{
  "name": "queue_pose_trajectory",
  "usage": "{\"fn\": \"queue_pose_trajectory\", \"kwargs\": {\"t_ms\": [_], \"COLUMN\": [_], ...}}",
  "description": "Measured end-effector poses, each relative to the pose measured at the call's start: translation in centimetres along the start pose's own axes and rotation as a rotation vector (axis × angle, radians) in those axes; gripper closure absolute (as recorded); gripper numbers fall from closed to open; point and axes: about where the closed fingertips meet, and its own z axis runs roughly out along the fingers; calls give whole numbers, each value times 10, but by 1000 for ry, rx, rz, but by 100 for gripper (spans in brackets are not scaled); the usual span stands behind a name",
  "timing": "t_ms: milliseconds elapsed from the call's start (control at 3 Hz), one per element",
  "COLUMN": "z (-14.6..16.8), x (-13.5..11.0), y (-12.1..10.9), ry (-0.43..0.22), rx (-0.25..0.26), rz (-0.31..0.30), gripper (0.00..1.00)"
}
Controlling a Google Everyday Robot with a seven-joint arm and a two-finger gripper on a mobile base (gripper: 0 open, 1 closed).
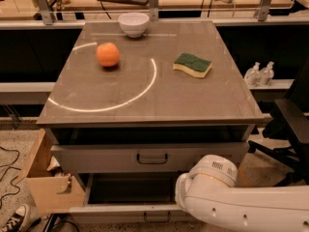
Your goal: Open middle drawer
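Observation:
The middle drawer (120, 210) is the low, shallow grey one under the taller-fronted drawer (96, 158). It stands pulled out toward me, its dark inside (130, 187) showing. Its small loop handle (157, 218) is at the centre of its low front panel. My white arm (212, 182) crosses the lower right, its rounded joint over the drawer's right end. My gripper itself does not show in the camera view; it lies outside or behind the arm.
On the cabinet top (145, 95) are an orange (107, 54), a white bowl (133, 23) and a green-and-yellow sponge (192, 64). A cardboard box (46, 185) stands at the left. A black chair (289, 124) stands at the right, with bottles (259, 74) behind it.

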Motion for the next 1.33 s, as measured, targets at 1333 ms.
{"fn": "queue_pose_trajectory", "kwargs": {"t_ms": [1333], "z": [69], "x": [41], "y": [15], "ry": [-41], "rx": [-20], "rz": [-276], "gripper": [100]}}
